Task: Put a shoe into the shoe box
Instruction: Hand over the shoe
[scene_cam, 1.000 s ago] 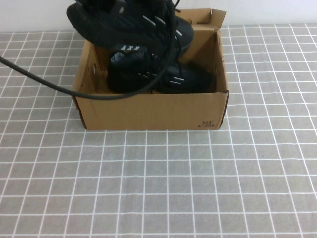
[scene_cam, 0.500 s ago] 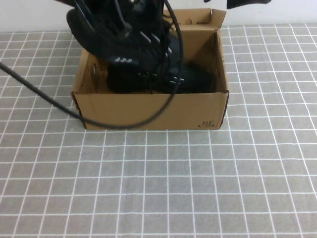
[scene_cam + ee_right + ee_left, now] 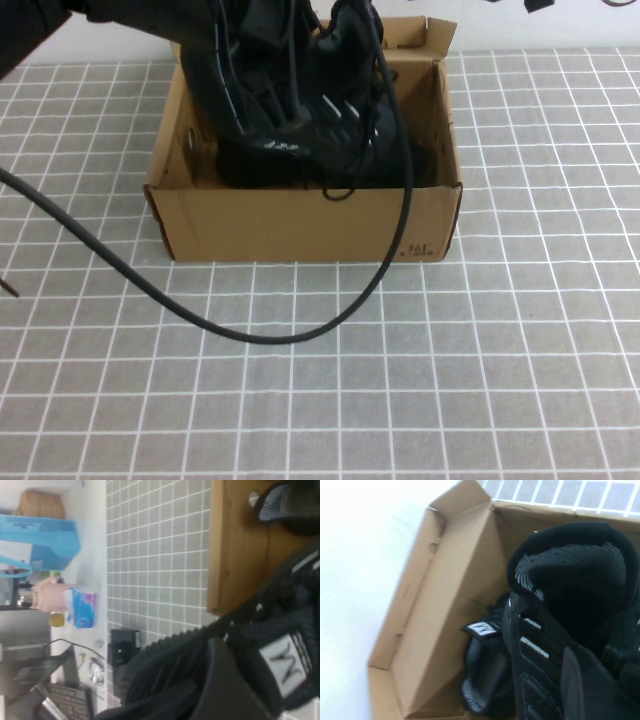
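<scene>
Nearest you, a black cable (image 3: 250,335) loops across the gridded desk (image 3: 300,420) in front of the shoe box (image 3: 300,225), whose long axis runs side to side across your view.

Above its front wall the shoe (image 3: 290,100) hangs tilted. Its lower end is still above the rim and its upper end leans toward your left arm's side. Its length roughly follows the box's length, so you likely need only a short descent and a levelling.

The left pincer (image 3: 582,680) is the one carrying it. Its jaws are closed tight on the shoe's upper near the collar, and the shoe hangs directly beneath it. A second, matching shoe (image 3: 482,680) lies on the box floor under and beside the held one, so expect them to touch.

The right pincer (image 3: 227,685) sits close against the same shoe by its white tongue label. You cannot tell whether it is gripping.
</scene>
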Controlling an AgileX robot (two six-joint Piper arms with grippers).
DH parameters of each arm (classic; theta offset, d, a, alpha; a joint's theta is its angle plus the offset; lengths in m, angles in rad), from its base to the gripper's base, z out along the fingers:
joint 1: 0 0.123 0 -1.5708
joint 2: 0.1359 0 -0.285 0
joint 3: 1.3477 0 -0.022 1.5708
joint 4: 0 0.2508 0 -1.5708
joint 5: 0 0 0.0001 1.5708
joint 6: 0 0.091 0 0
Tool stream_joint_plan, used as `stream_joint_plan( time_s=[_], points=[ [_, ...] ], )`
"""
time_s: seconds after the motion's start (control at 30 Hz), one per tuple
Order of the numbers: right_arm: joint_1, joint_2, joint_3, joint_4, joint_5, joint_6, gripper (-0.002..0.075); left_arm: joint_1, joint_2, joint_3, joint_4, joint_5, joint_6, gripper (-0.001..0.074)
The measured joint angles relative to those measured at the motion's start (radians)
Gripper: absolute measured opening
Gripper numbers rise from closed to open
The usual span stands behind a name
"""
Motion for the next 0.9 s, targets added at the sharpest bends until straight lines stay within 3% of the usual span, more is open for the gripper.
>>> stream_joint_plan(
  time_s=[0.13, 0.37, 0.9],
  points=[
    [0.000, 0.009, 0.000, -0.008, 0.000, 0.012, 0.0355, 0.000, 0.000, 0.000, 0.043, -0.026, -0.002, 0.0031],
    [-0.002, 0.035, 0.000, -0.069, 0.000, 0.025, 0.0502, 0.000, 0.000, 0.000, 0.072, -0.080, -0.006, 0.0031],
    [-0.043, 0.123, 0.000, 0.111, -0.005, 0.118, 0.0522, 0.000, 0.052, 0.062, 0.073, -0.191, 0.077, 0.0031]
  ],
)
